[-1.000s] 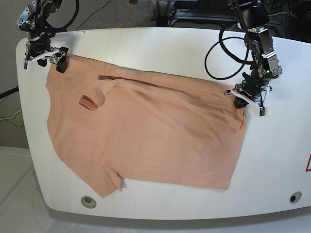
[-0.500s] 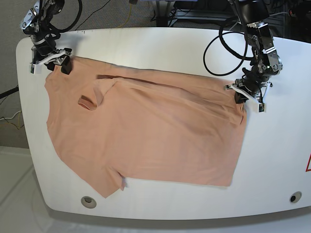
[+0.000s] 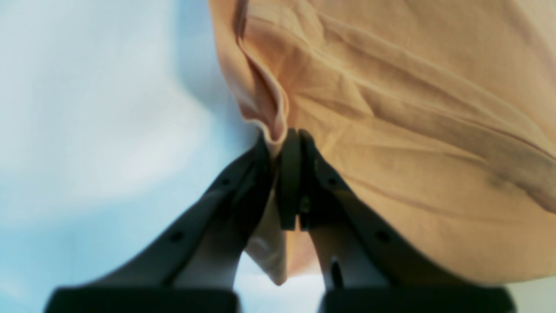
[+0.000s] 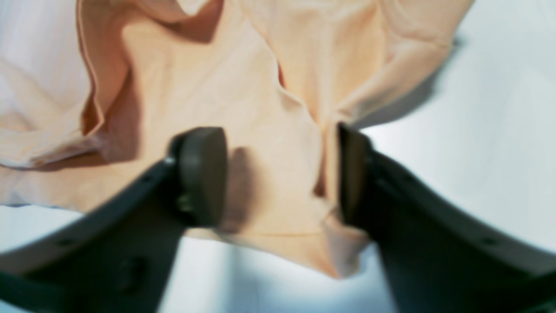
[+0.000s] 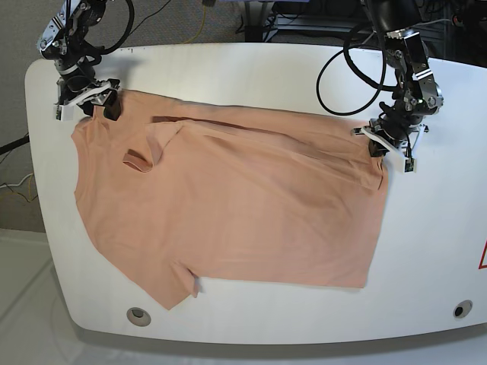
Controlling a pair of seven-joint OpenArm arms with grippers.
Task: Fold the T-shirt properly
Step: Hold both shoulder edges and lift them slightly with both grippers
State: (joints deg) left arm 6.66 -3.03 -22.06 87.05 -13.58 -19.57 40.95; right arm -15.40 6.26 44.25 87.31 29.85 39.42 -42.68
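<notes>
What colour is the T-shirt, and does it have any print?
Plain peach-orange T-shirt, no print visible; the base view shows it best.

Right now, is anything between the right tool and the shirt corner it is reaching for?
Nothing visible: the right tool already straddles the shirt corner, pads apart, only cloth between them.
</notes>
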